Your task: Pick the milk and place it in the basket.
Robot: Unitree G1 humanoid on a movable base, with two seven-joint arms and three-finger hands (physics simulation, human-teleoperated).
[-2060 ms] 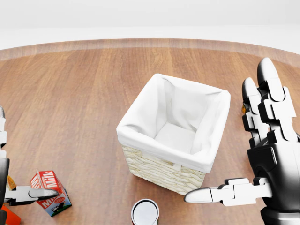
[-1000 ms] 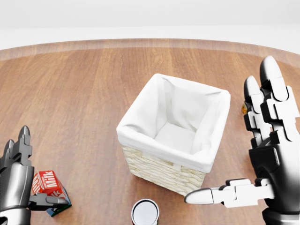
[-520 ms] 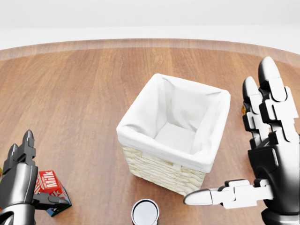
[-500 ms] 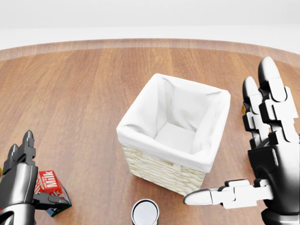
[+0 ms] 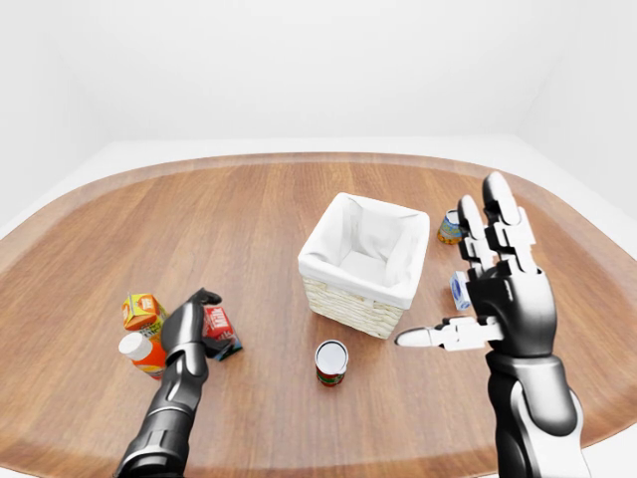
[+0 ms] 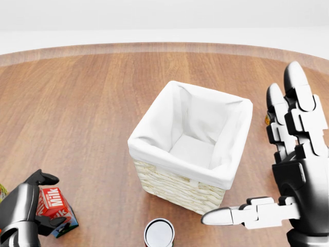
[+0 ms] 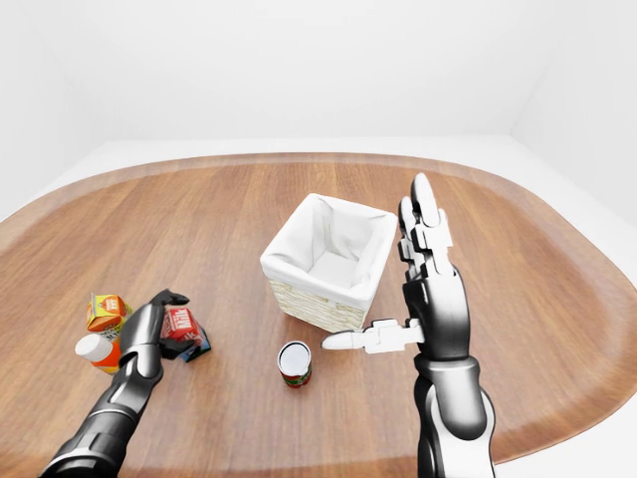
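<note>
The left robot hand has just curled its previously straight fingers round the milk, readying a lift toward the basket; the right robot hand stays spread open, empty.

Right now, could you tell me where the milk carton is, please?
The milk carton sits at the head view's bottom left on the table, with the left robot hand curling round it, left of the basket.

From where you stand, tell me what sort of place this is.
Probably a simulated tabletop test scene, not a real room: a large rounded wooden table in blank white surroundings, with a cloth-lined wicker basket and scattered groceries such as a milk carton and a can.
</note>
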